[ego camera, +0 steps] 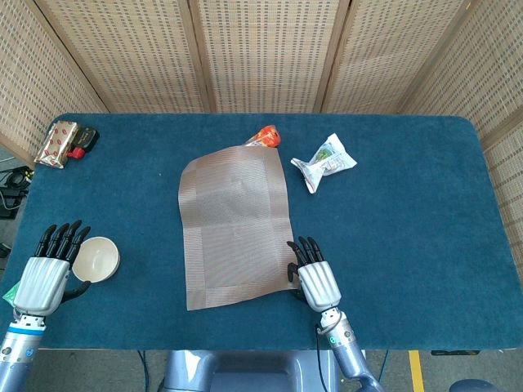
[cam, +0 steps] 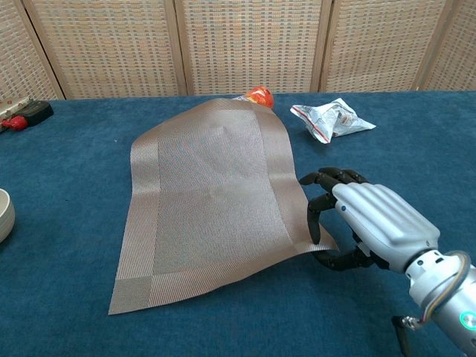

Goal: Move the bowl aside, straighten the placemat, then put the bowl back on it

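The brown woven placemat lies skewed in the middle of the blue table, its far edge resting on an orange packet. My right hand is at the mat's near right corner. In the chest view the right hand curls its fingers over that corner of the placemat with the thumb beneath, pinching it. The small white bowl stands on the table at the near left, off the mat. My left hand lies just left of the bowl, fingers straight and apart, holding nothing.
A crumpled snack bag lies right of the mat's far end. A wrapped packet and a red-black object sit at the far left corner. Only the bowl's rim shows at the chest view's left edge.
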Robot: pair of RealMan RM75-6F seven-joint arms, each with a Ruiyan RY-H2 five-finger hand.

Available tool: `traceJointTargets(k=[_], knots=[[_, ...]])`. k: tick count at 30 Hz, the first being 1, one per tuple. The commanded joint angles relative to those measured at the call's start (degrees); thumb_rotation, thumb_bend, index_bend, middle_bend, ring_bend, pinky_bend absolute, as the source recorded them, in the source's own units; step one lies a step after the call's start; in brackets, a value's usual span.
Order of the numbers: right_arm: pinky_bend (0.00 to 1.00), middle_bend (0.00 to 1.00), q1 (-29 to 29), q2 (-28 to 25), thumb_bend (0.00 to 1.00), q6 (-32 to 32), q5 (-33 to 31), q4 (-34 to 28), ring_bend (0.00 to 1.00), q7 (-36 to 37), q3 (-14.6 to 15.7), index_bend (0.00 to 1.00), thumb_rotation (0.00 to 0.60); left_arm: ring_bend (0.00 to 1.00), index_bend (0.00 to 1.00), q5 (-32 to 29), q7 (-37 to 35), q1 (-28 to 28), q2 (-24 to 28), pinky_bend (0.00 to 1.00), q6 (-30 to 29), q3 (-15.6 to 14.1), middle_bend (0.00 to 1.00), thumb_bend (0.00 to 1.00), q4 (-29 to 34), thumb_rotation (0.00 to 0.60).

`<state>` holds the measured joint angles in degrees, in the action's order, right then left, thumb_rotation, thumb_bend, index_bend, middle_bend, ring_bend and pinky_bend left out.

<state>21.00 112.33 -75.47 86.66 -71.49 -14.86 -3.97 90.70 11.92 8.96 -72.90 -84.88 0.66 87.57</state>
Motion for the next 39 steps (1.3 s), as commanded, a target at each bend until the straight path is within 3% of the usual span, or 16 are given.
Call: traceJointTargets(k=[1, 13, 26, 32, 39], knots=[[0.06, 0.22, -0.1, -0.2, 0.63, -0.2, 0.0, -0.3, 0.00, -0.1, 0.0, 0.69, 0.600, 0.00, 0.00, 0.1, 0.0, 0.0, 0.0, 0.00, -0.1, 0.0, 0.00, 0.05, 0.0, 0.600], [0.06, 0.22, -2.2, -4.5, 0.65, -3.5, 1.4, -3.9, 0.00, -0.3, 1.1, 0.70, 0.600, 0.00, 0.00, 0.2, 0.0, 0.0, 0.0, 0.00, 0.0, -0.1, 0.00, 0.05, -0.1, 0.600], [0.07, 0.22, -7.9, -19.0, 0.65, -10.1, 1.9, -9.4, 0.00, 4.1, 2.6, 0.70, 0.600, 0.00, 0.00, 0.6, 0.6, -0.1, -0.1, 0.00, -0.1, -0.3, 0.00, 0.05, 0.3, 0.600], [0.08, 0.23, -8.7, -24.3, 0.64, -10.0, -0.8, -8.2, 0.00, 6.9, 0.6, 0.71, 0.600, 0.00, 0.00, 0.8, 1.2, -0.2, -0.2, 0.00, -0.3, -0.3, 0.00, 0.05, 0.5, 0.600], [0.09, 0.23, -5.2, -29.5, 0.64, -3.4, -6.3, -4.2, 0.00, 6.1, -4.6, 0.71, 0.600, 0.00, 0.00, 0.6, 2.2, 0.0, -0.6, 0.00, 0.2, -0.3, 0.00, 0.05, 0.5, 0.600]])
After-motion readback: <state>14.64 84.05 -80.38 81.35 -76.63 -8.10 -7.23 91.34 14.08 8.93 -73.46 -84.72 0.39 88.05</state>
